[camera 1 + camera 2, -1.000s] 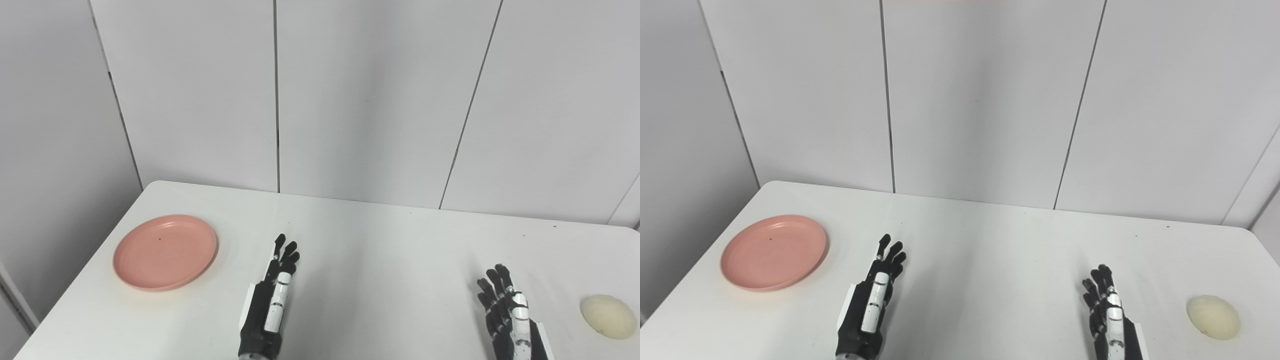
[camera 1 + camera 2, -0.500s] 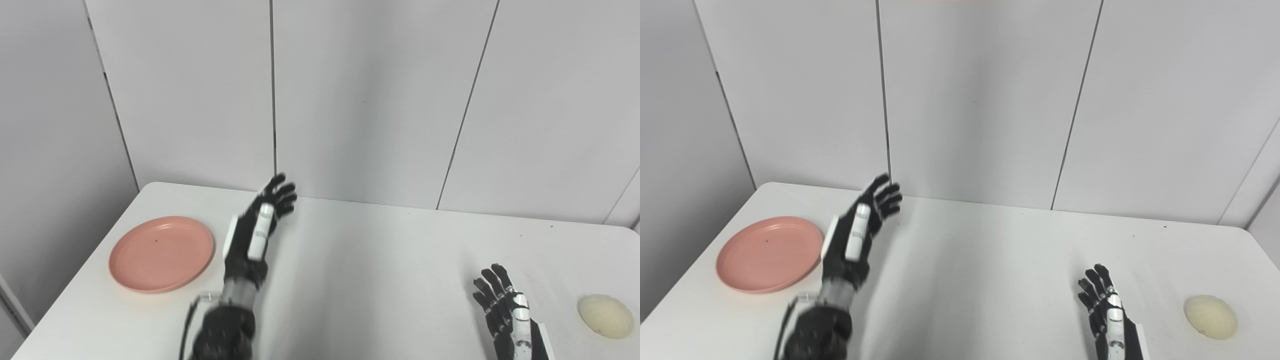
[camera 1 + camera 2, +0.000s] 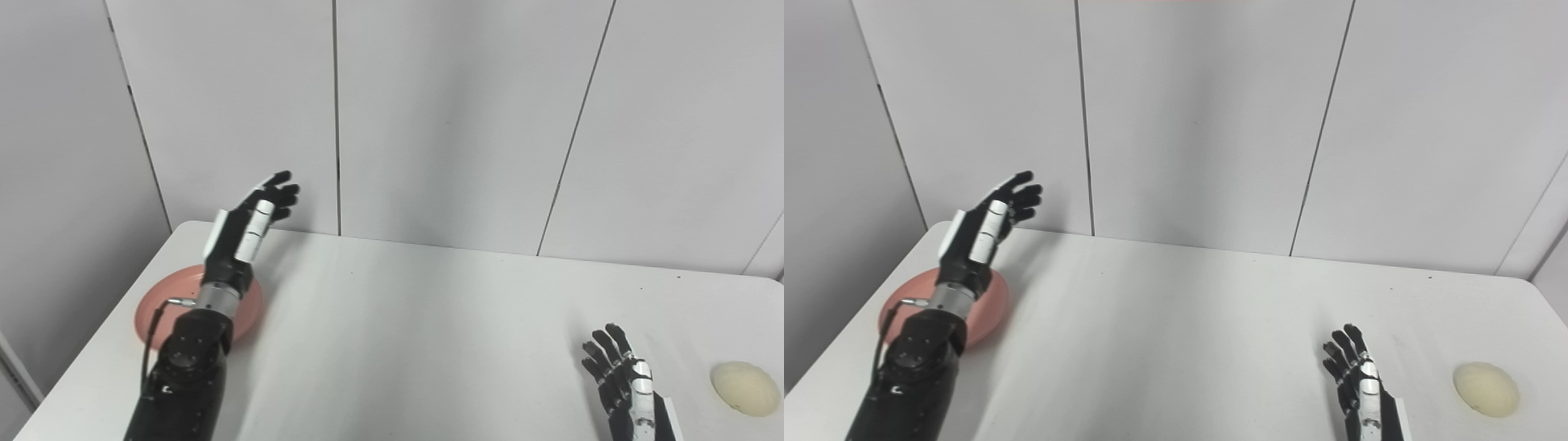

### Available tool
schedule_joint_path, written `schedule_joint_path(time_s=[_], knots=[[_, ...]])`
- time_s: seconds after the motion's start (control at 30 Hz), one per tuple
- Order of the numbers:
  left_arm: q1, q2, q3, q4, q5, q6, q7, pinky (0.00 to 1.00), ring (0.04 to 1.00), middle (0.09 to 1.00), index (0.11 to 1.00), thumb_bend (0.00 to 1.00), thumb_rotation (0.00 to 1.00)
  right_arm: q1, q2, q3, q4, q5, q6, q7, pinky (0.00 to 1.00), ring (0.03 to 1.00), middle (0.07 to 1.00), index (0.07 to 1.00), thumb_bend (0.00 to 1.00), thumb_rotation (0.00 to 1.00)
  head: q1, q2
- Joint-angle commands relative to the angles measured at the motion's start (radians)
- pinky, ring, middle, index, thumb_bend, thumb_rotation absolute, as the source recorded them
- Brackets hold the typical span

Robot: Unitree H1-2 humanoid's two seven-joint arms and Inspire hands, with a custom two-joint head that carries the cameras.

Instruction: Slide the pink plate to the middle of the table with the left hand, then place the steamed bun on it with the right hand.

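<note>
The pink plate (image 3: 150, 306) is sitting near the table's (image 3: 429, 318) left edge, half hidden under the forearm. It looks light, stiff and slick, so pressing down on its rim should slide it. The left hand (image 3: 248, 223) is hovering above, fingers spread, empty. The right hand (image 3: 621, 383) is resting open, near the soft-looking bun (image 3: 744, 388).

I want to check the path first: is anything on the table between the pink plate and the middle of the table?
Nothing visible. The table is bare between the pink plate and its middle. Only the left hand is raised over the plate.
</note>
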Motion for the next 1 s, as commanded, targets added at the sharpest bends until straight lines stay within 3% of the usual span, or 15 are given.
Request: schedule_joint_path(time_s=[0.0,0.3,0.43,0.6,0.97], knots=[[-0.069,0.04,0.031,0.01,-0.022,-0.069,0.003,0.83,0.818,0.804,0.81,0.86,0.89,0.062,0.018,0.005,0.044,0.002,-0.019,0.007,0.91,0.887,0.903,0.915,0.54,1.0,0.001,-0.001],[-0.138,0.153,0.127,0.298,-0.063,-0.3,0.008,0.83,0.821,0.814,0.834,0.87,0.88,0.062,0.02,0.005,0.038,0.003,-0.012,0.005,0.9,0.876,0.896,0.908,0.55,1.0,0.002,0.001],[-0.177,0.209,0.158,0.465,-0.093,-0.382,0.001,0.83,0.815,0.81,0.831,0.97,0.86,0.062,0.021,0.001,0.039,0.013,-0.018,0.008,0.9,0.879,0.898,0.917,0.53,1.0,0.004,0.003],[-0.206,0.252,0.165,0.608,-0.095,-0.455,0.003,0.85,0.831,0.822,0.843,0.86,0.86,0.064,0.02,0.001,0.035,0.01,-0.016,0.006,0.9,0.874,0.894,0.91,0.53,1.0,0.002,0.009],[-0.219,0.286,0.191,0.819,-0.131,-0.487,-0.012,0.86,0.834,0.82,0.836,0.86,0.83,0.062,0.02,0.0,0.031,0.01,-0.006,0.004,0.88,0.871,0.891,0.905,0.53,1.0,0.002,0.016]])
